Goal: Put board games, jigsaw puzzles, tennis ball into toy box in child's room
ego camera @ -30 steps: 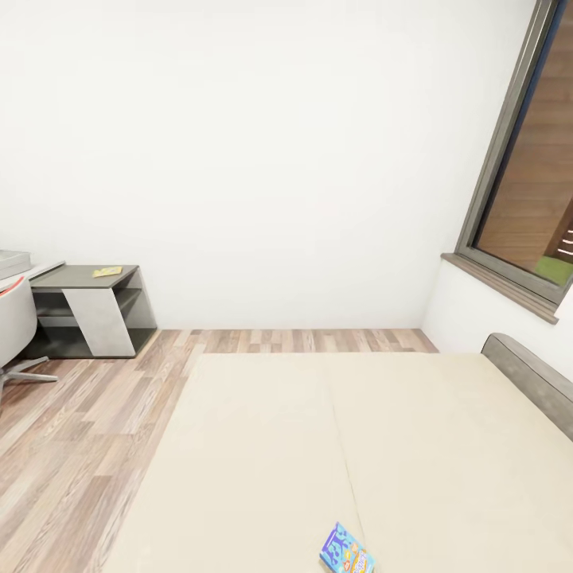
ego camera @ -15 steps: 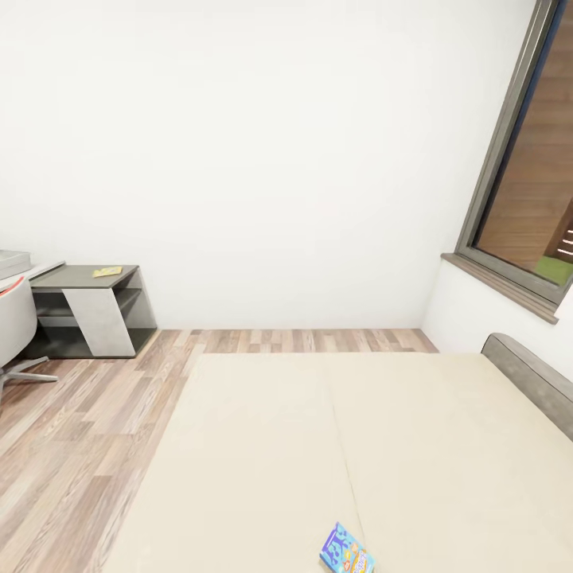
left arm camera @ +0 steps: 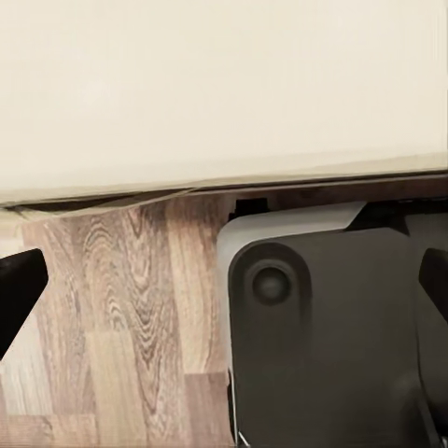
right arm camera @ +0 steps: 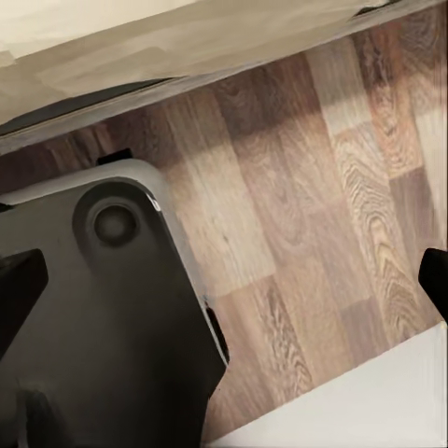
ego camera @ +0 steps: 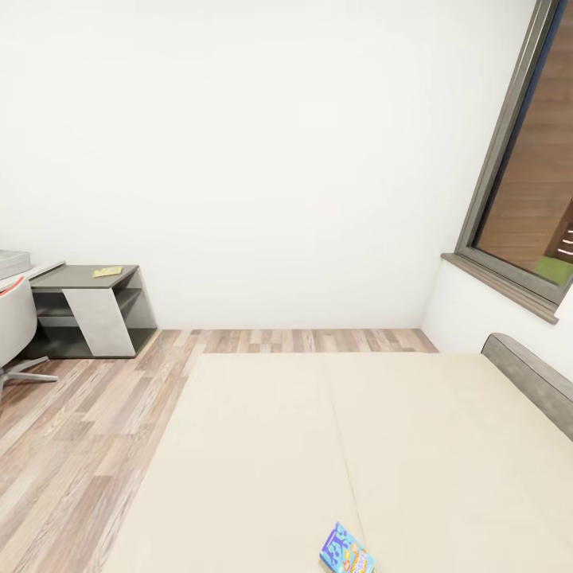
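Board game (ego camera: pixel 347 551) on my bed (ego camera: pixel 263 461) clipped by the lower frame edge, yellow item (ego camera: pixel 107 271) on the far worktop (ego camera: pixel 83 278) too small to name, perhaps a puzzle, chair (ego camera: pixel 14 322) cut off at the left, both tool fingertips (left arm camera: pixel 19 289) (right arm camera: pixel 19 285) mostly out of frame.

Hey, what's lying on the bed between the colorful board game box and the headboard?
Nothing: in the head view, the bed is bare beige mattress from the board game at its near edge across to the gray headboard.

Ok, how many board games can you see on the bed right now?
1. A blue board game lies on the beige bed, at the near edge of the head view, partly cut off. A second may lie outside the picture.
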`<state>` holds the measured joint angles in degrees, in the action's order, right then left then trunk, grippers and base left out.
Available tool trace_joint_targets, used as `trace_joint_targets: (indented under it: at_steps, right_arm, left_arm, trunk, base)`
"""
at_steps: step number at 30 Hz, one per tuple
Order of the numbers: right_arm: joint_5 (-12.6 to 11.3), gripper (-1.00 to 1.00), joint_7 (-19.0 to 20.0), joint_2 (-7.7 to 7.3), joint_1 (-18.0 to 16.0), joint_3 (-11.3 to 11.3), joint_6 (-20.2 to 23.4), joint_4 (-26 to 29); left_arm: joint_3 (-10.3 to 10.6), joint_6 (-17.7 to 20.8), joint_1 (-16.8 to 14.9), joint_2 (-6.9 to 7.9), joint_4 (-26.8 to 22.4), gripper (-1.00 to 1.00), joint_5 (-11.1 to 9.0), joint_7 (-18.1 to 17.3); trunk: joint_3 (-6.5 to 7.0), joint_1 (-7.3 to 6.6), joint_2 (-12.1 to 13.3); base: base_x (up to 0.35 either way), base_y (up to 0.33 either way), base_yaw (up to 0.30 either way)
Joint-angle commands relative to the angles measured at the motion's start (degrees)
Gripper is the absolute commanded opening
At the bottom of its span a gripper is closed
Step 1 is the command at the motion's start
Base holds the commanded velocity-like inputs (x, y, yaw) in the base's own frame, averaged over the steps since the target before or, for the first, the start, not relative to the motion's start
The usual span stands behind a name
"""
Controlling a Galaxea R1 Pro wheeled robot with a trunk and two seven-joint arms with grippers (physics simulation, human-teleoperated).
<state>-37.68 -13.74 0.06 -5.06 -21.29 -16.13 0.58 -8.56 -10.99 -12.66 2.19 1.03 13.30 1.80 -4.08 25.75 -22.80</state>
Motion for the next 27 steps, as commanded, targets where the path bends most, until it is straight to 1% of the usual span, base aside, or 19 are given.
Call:
trace_joint_targets:
  at_steps: [1,4,5,7,8,11,12,14,15,18,19,21,22,25,26,27]
  right_arm:
    - [-0.96,1.00,-0.25,-0.90,0.03,-0.48,-0.06,0.04]
    - [-2.44,1.00,-0.29,-2.39,0.13,-0.45,-0.05,0.04]
    - [-3.95,1.00,-0.27,-3.45,0.28,-0.44,-0.07,0.04]
    - [-5.90,1.00,-0.14,-4.57,0.59,-0.43,-0.09,0.04]
    - [-8.12,1.00,0.03,-5.77,1.03,-0.43,-0.11,0.04]
    - [-11.75,1.00,0.47,-7.84,1.89,-0.43,-0.14,0.04]
    - [-14.14,1.00,1.31,-9.37,2.40,-0.42,-0.17,0.04]
    - [-16.46,1.00,2.90,-10.82,2.79,-0.42,-0.19,0.04]
    - [-18.56,1.00,5.30,-12.19,3.07,-0.42,-0.17,0.04]
    - [-20.98,1.00,10.27,-13.82,3.47,-0.47,-0.19,0.04]
    - [-22.06,1.00,14.33,-14.68,3.94,-0.45,-0.20,0.04]
    - [-22.78,1.00,18.71,-15.46,4.62,-0.42,-0.21,0.04]
    - [-23.34,1.00,23.16,-16.27,5.42,-0.37,-0.20,0.04]
    - [-23.92,1.00,29.44,-17.54,6.33,-0.04,-0.17,0.04]
    - [-24.32,1.00,33.06,-18.43,6.68,0.49,-0.15,0.04]
    - [-24.56,1.00,34.64,-18.85,6.82,0.84,-0.15,0.04]
  left_arm:
    - [-0.46,-0.30,-0.07,1.11,0.11,1.00,0.54,0.29]
    - [-0.61,-0.36,-0.08,3.36,0.10,1.00,0.38,0.39]
    - [-0.69,-0.44,-0.08,5.05,0.02,1.00,0.31,0.42]
    - [-0.75,-0.48,-0.08,6.63,-0.12,1.00,0.32,0.41]
    - [-0.76,-0.50,-0.08,8.04,-0.26,1.00,0.35,0.39]
    - [-0.78,-0.47,-0.10,10.24,-0.44,1.00,0.39,0.22]
    - [-0.83,-0.46,-0.17,11.91,-0.52,1.00,0.38,0.00]
    - [-0.92,-0.45,-0.30,13.80,-0.60,1.00,0.31,-0.26]
    - [-0.99,-0.44,-0.43,15.79,-0.68,1.00,0.21,-0.80]
    - [-1.10,-0.45,-0.59,18.68,-0.81,1.00,-0.08,-2.76]
    - [-1.25,-0.45,-0.69,20.53,-0.85,1.00,-0.61,-5.23]
    - [-1.60,-0.44,-0.78,22.32,-0.89,1.00,-1.64,-8.66]
    - [-2.21,-0.41,-0.84,24.03,-0.94,1.00,-3.16,-12.90]
    - [-3.17,-0.38,-0.93,26.28,-1.09,1.00,-6.00,-19.84]
    - [-3.60,-0.32,-0.99,27.56,-1.49,1.00,-7.88,-24.20]
    - [-3.75,-0.25,-1.02,28.13,-1.84,1.00,-8.71,-26.18]
  trunk:
    - [-0.13,0.03,-0.12]
    - [-0.13,0.03,-0.12]
    - [-0.13,0.03,-0.12]
    - [-0.13,0.03,-0.12]
    - [-0.13,0.03,-0.12]
    - [-0.13,0.03,-0.12]
    - [-0.13,0.03,-0.12]
    - [-0.13,0.03,-0.12]
    - [-0.13,0.03,-0.12]
    - [-0.13,0.03,-0.12]
    - [-0.13,0.03,-0.12]
    - [-0.13,0.03,-0.12]
    - [-0.13,0.03,-0.12]
    - [-0.13,0.03,-0.12]
    - [-0.13,0.03,-0.12]
    - [-0.13,0.03,-0.12]
  base:
    - [0.000,0.000,0.000]
    - [0.000,0.000,0.000]
    - [0.000,0.000,0.000]
    - [0.000,0.000,0.000]
    - [0.000,0.000,0.000]
    - [0.000,0.000,0.000]
    - [0.000,0.000,0.000]
    - [0.000,0.000,0.000]
    - [0.000,0.000,0.000]
    - [0.000,0.000,0.000]
    - [0.000,0.000,0.000]
    - [0.000,0.000,0.000]
    - [0.000,0.000,0.000]
    - [0.000,0.000,0.000]
    - [0.000,0.000,0.000]
    - [0.000,0.000,0.000]
